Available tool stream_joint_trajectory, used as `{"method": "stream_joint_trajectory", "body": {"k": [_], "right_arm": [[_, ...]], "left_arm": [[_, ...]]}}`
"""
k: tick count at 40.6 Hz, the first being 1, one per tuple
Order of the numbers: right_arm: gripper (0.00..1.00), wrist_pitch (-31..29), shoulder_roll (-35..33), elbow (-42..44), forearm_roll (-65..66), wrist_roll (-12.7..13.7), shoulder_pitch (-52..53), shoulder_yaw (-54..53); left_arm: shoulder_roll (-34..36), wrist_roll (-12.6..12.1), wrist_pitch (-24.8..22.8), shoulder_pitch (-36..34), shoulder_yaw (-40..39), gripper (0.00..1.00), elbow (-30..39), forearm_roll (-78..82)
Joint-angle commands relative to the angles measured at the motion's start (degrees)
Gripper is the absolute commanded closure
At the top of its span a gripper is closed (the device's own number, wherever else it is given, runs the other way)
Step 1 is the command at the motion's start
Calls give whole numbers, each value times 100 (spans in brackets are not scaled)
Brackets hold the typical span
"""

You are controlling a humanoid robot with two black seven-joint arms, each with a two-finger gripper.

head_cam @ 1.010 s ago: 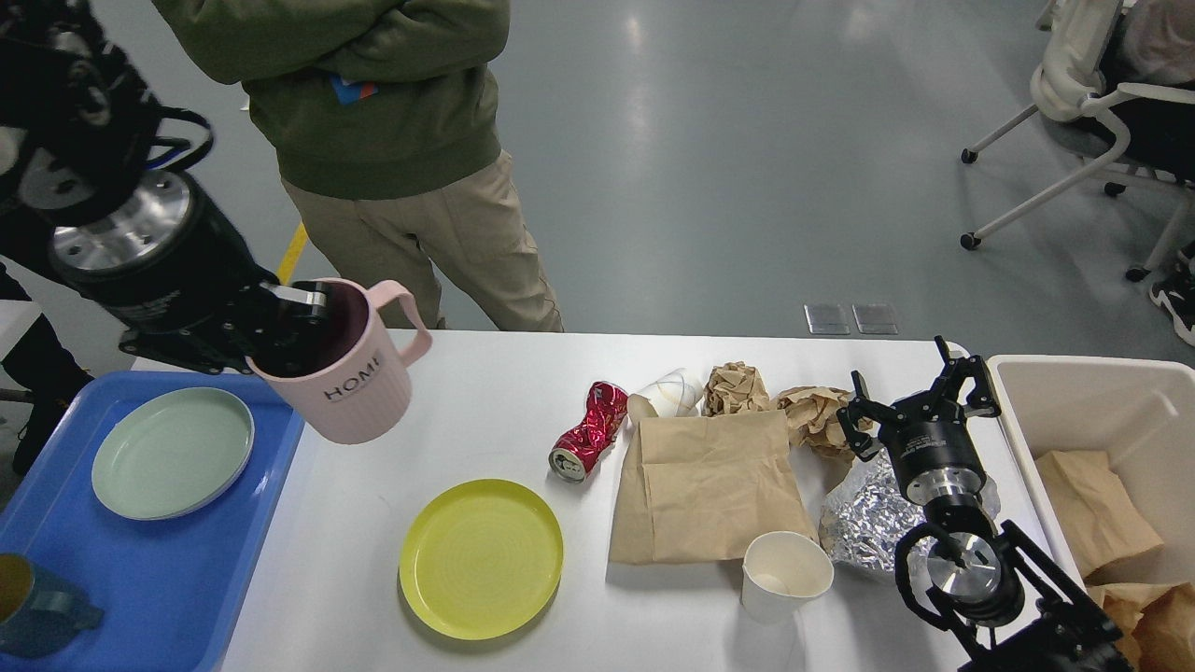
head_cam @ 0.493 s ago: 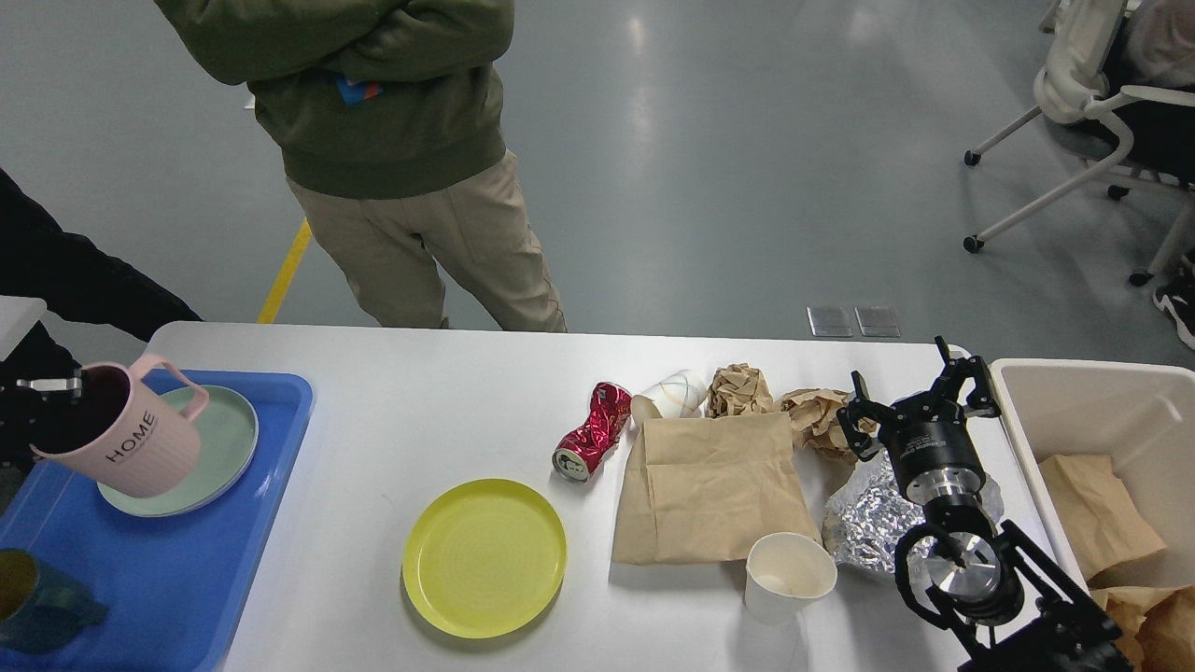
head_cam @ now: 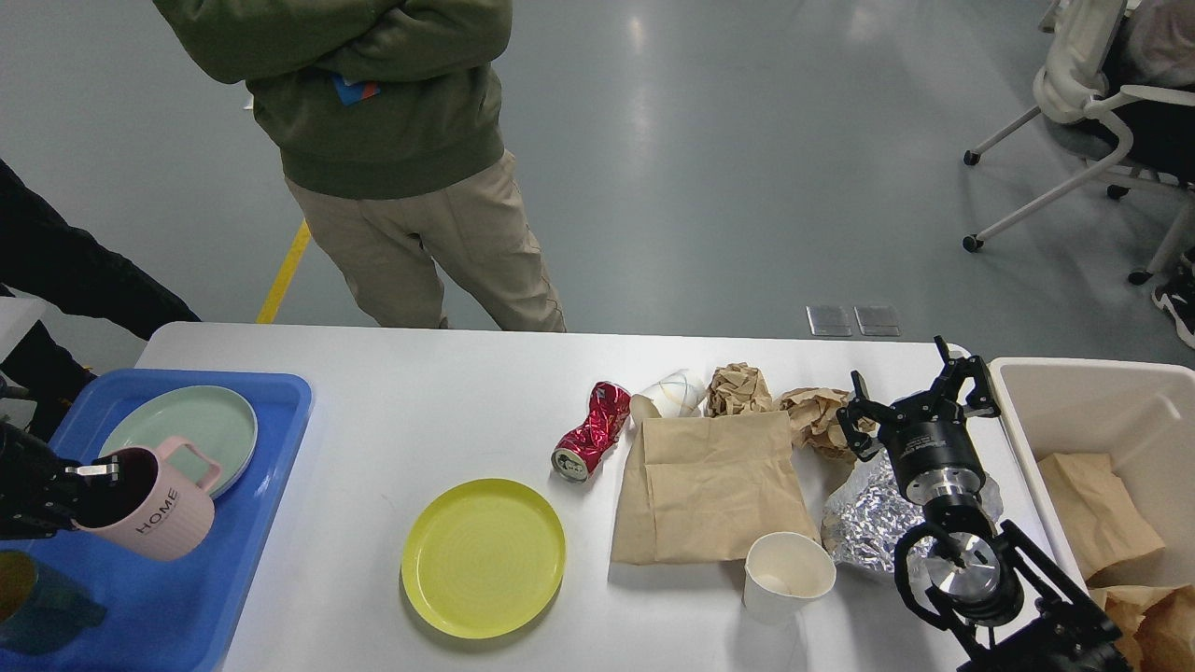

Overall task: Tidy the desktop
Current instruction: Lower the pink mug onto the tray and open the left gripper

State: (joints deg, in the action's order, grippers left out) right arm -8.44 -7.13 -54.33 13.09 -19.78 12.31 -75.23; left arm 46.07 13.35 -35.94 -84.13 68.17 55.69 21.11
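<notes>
The white desktop (head_cam: 420, 401) spans the view. My left gripper (head_cam: 89, 490) comes in at the far left, shut on the rim of a pink "HOME" mug (head_cam: 154, 504), holding it tilted over the blue tray (head_cam: 252, 485). A pale green plate (head_cam: 187, 439) lies in the tray behind the mug. My right gripper (head_cam: 920, 392) is open and empty above the right end of the desktop, over crumpled brown paper (head_cam: 812, 415) and foil (head_cam: 868, 513). A yellow plate (head_cam: 483, 557), a crushed red can (head_cam: 590, 431), a brown paper bag (head_cam: 709, 485) and a white paper cup (head_cam: 787, 576) lie on the desktop.
A beige bin (head_cam: 1074, 392) with brown paper in it stands at the right. A dark teal mug (head_cam: 37, 607) sits at the tray's near left. A tipped white cup (head_cam: 670, 392) and a paper ball (head_cam: 738, 387) lie behind the bag. A person (head_cam: 401, 168) stands at the far edge.
My left gripper has carried the pink mug from above the desktop's left end leftward and down toward me, over the blue tray. The right arm has not moved.
</notes>
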Motion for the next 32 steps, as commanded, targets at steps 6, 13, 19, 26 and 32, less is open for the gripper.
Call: {"method": "stream_joint_trajectory", "body": {"k": [6,13,19,26,32], "right_arm": [[0,0,2,1,0,0,-1,0],[0,0,2,1,0,0,-1,0],[0,0,2,1,0,0,-1,0],[0,0,2,1,0,0,-1,0],[0,0,2,1,0,0,-1,0]], "left_arm": [[-10,-60,385,854,-445,100,-146,403],[-10,-34,439,978,-418,100,-163,429],[-45,-17,491,1153,-436,100,-163,429],[-63,19,491,1180,-427,98,-163,386],[-80,1,509,1197,-427,81,-163,368]]}}
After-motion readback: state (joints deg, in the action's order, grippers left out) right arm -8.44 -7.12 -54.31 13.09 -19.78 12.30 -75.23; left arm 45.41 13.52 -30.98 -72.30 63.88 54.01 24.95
